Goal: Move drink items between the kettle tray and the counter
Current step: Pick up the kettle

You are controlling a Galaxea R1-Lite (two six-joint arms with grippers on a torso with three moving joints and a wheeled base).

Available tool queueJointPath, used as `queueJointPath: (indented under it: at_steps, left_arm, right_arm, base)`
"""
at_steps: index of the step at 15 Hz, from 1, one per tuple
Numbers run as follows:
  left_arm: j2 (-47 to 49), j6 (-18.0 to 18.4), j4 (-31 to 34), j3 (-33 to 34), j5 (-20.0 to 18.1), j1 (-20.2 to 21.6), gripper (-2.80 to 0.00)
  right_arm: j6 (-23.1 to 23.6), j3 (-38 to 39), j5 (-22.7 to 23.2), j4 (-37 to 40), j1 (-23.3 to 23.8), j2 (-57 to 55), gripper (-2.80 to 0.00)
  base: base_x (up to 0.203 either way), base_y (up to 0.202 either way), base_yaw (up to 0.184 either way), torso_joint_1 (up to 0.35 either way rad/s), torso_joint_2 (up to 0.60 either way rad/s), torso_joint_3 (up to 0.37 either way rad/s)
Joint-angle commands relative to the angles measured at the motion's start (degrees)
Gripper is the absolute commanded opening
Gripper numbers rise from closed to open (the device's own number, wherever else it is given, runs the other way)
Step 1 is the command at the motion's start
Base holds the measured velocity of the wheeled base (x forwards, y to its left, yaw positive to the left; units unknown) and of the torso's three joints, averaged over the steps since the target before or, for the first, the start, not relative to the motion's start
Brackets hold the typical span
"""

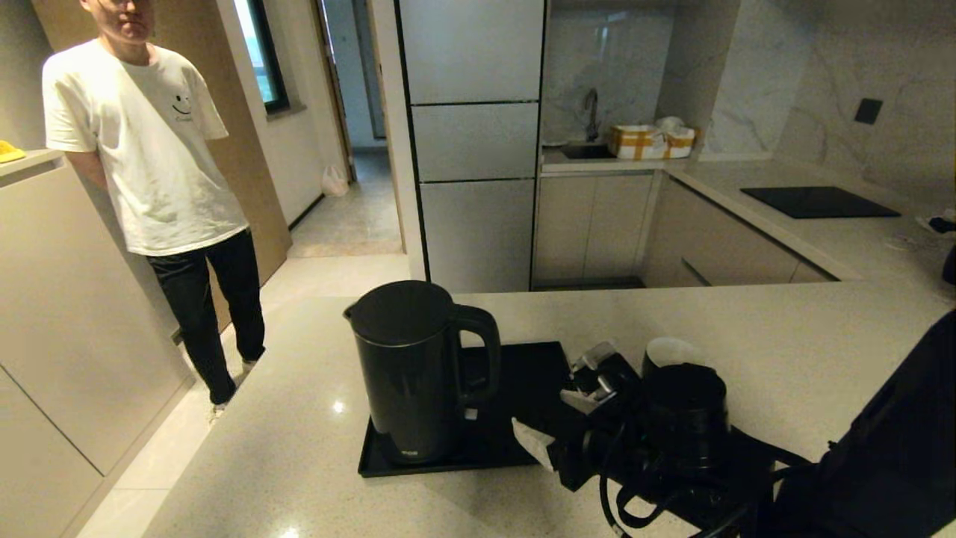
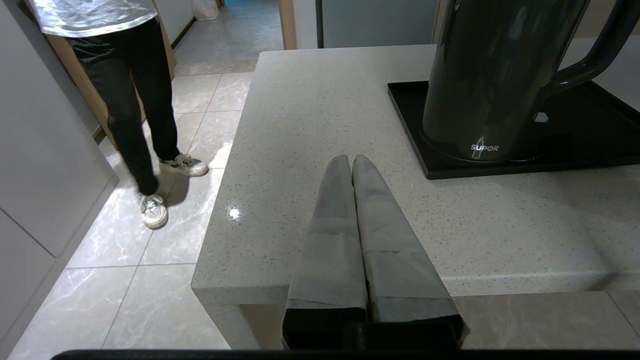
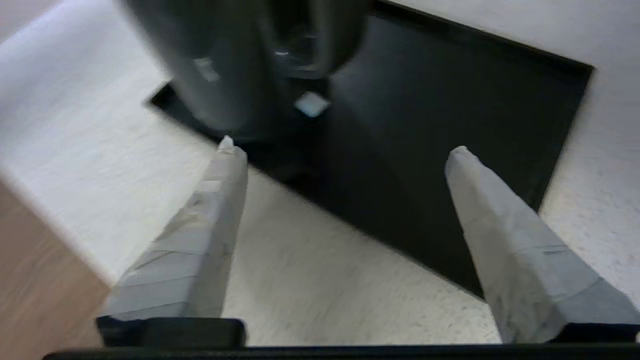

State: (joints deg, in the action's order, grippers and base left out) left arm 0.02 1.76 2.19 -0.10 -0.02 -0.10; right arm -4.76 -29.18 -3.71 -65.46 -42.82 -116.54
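— Where's the right gripper (image 3: 340,150) just now?

— Low over the near edge of the counter (image 1: 784,351), by the near right corner of the kettle tray (image 1: 523,373). Its two taped fingers (image 3: 220,200) stand wide apart with nothing between them — it has hold of nothing.

— And the kettle (image 1: 411,373)?

— Upright on the tray, ahead of the claw and off to its left, lid on, loop handle turned towards the claw's side. From the right wrist camera the kettle's foot and handle sit just beyond the left finger, while the bare black floor of the tray spreads out past the gap between the two fingers. The picture is smeared there, so I can't tell whether the fingertips touch the tray rim.

— The little cup (image 1: 668,351)?

— Only a pale rounded rim shows, on the counter just off the tray's right side, behind the bulk of the right arm. Most of it is hidden, so I can't say more about how it sits.

— What about the other arm?

— The left gripper (image 2: 352,159) is parked — fingers pressed together, empty, hanging off the counter's near left corner. The kettle and tray lie ahead of it and to its right, well clear of the fingertips.

— Anyone else about?

— A person in a white T-shirt (image 1: 149,149) stands on the tiled floor beyond the counter's left end, well away from both claws. A black cooktop panel (image 1: 818,202) is set into the far counter on the right.
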Motion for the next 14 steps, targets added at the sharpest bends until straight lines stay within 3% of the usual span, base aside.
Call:
queueJointPath:
  at_steps: [1,8,14]
  left_arm:
    - [-0.02,0.00,0.00,0.01,0.02,0.01,-2.80]
    - [-0.02,0.00,0.00,0.01,0.02,0.01,-2.80]
    - [-0.02,0.00,0.00,0.01,0.02,0.01,-2.80]
  right_arm:
    - [-1.07,-1.51,-1.59,-1.94,-0.73,-2.85,0.00]
    - [-2.52,-9.43,-6.43,-3.28,-1.99,-10.00,0.00]
    - [-2.50,-18.24,-10.38,1.67,-3.36,-12.81,0.00]
  base:
    - [0.000,0.000,0.000,0.000,0.00,0.000]
    - [0.000,0.000,0.000,0.000,0.00,0.000]
    - [0.000,0.000,0.000,0.000,0.00,0.000]
